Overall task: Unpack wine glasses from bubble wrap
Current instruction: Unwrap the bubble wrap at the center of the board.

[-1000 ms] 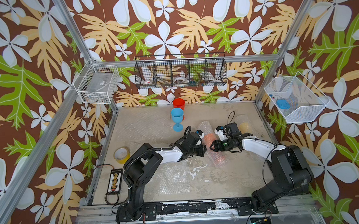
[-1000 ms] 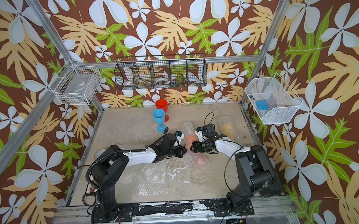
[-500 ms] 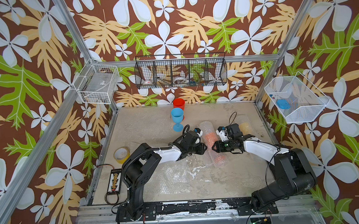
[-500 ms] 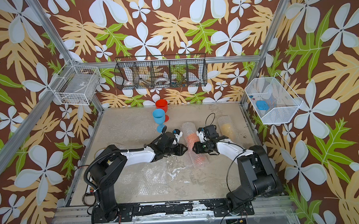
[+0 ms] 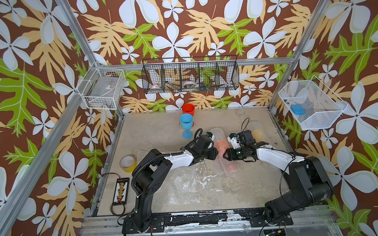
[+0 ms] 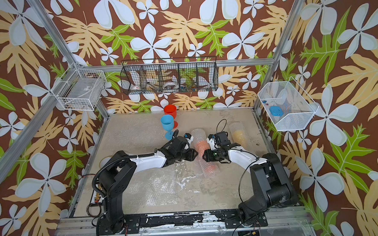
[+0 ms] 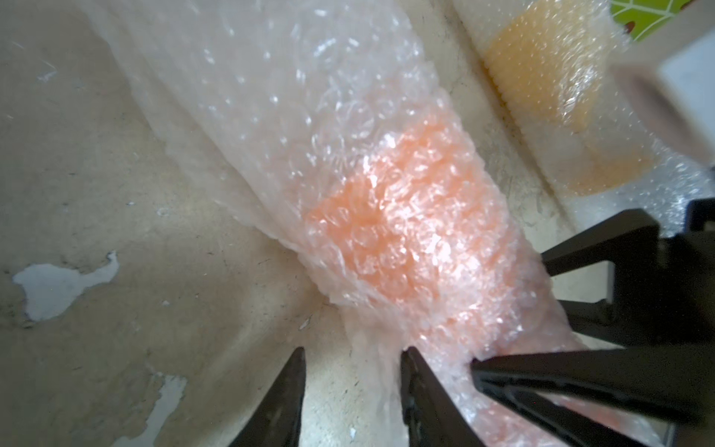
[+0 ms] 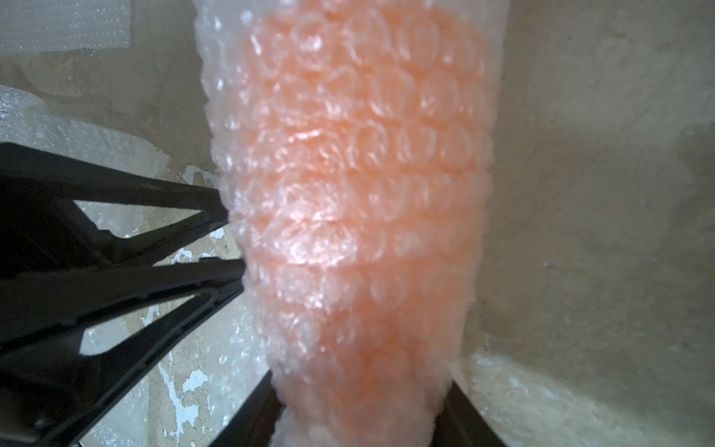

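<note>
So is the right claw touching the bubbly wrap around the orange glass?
Touching. The right wrist view shows the right claw with both fingers pressed against the bubble wrap tube, which fills the space between them.

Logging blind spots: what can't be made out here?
- Orange goblet in the clear bubble-wrap tube: both wrist views, wrap blurs its outline.
- Red plastic goblet: both top views, light blue plastic goblet covers much of its stem.
- Right end effector: right wrist view, wrap partly hides its fingertips; grip unclear.
</note>
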Controlling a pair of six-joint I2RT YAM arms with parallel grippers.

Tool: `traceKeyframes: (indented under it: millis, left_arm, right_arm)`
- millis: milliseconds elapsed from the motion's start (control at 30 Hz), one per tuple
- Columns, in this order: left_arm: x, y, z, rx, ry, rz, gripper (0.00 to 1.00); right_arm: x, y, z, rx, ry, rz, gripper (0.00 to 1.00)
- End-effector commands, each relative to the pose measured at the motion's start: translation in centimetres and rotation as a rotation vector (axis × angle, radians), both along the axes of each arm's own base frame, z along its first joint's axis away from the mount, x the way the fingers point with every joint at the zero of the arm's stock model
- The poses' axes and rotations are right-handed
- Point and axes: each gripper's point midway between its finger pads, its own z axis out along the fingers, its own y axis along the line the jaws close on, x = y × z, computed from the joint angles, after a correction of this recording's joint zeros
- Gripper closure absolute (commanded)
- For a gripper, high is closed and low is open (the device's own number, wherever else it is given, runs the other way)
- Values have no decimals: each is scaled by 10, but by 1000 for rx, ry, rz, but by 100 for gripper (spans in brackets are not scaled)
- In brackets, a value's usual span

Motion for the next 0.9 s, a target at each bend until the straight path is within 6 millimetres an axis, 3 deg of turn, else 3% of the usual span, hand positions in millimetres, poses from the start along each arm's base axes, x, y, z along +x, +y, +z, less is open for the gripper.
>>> traceKeyframes:
  millis: [0,433,567,667,867]
  left_arm:
    - [3,6,-5,69,-28,2,57]
    - [-4,-13,-3,74,-39,-32,56]
    - [0,-10,-15,121,-35,-26,62]
    - [1,-10,-17,126,-35,-27,74]
    - [1,-10,-5,115,-56,-28,83]
  right_arm:
    - [4,2,4,14,-15,-3,48]
    - [4,2,5,14,-15,0,47]
    - [2,2,4,13,-12,4,47]
    - [2,1,3,7,-12,4,48]
    - [1,-1,-1,-5,-8,-4,51]
